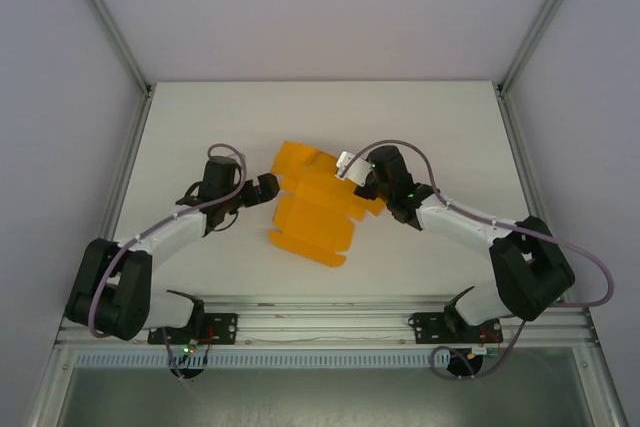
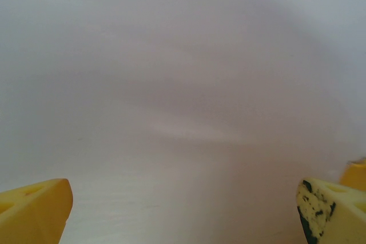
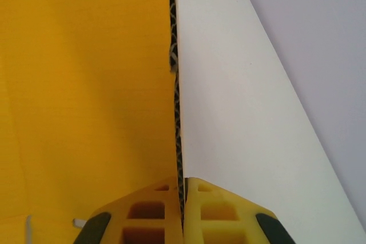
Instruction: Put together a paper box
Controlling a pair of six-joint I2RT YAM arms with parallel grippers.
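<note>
Paper box [image 1: 312, 209]: orange card, partly folded, lies mid-counter [image 1: 200, 127] btw the two arms. L gripper [image 1: 271, 187]: fingers [image 2: 40, 207] wide apart, just beside box's left edge, holding nothing. R gripper [image 1: 348, 164]: fingers pressed together, clamped on card edge at box's far-right part; wrist view confirms grip [image 3: 183, 198].

Markings: we read no text, label, brand, number or sign on the paper box [image 1: 310, 212] or the table [image 1: 200, 127].
</note>
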